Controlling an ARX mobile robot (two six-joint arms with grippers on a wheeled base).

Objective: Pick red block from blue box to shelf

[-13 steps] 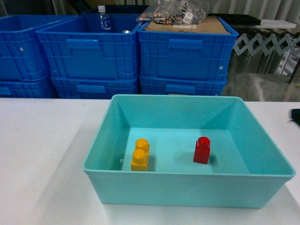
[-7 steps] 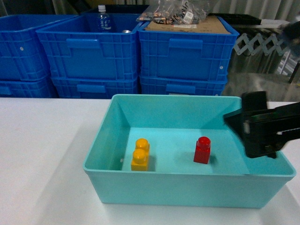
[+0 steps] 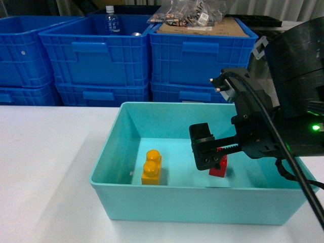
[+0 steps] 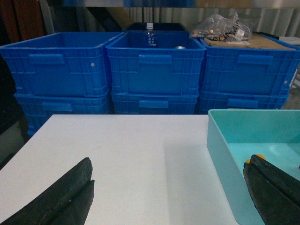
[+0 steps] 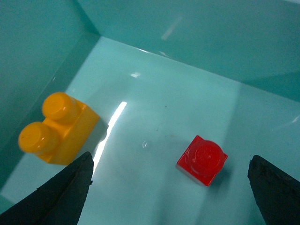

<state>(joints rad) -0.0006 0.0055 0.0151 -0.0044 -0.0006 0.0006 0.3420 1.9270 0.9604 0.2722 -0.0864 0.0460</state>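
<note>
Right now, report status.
Right gripper open above red block. Left gripper open, idle. Block on blue box floor. Nothing blocking.

Even, bright overhead light. A white glare streak crosses the blue box (image 5: 154, 93) floor beside the orange brick (image 5: 58, 126). Soft shadows fall on the counter (image 4: 131, 159). The wrist views' hand tips are blurred; the background is well lit.

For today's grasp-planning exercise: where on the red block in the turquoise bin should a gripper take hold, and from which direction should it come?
Grip the red block by two opposite flat sides of its square body, below the round stud, coming straight down from above. It stands upright on the blue box floor, apart from the yellow brick and walls, so both sides look free. The open right gripper is still above it.
</note>
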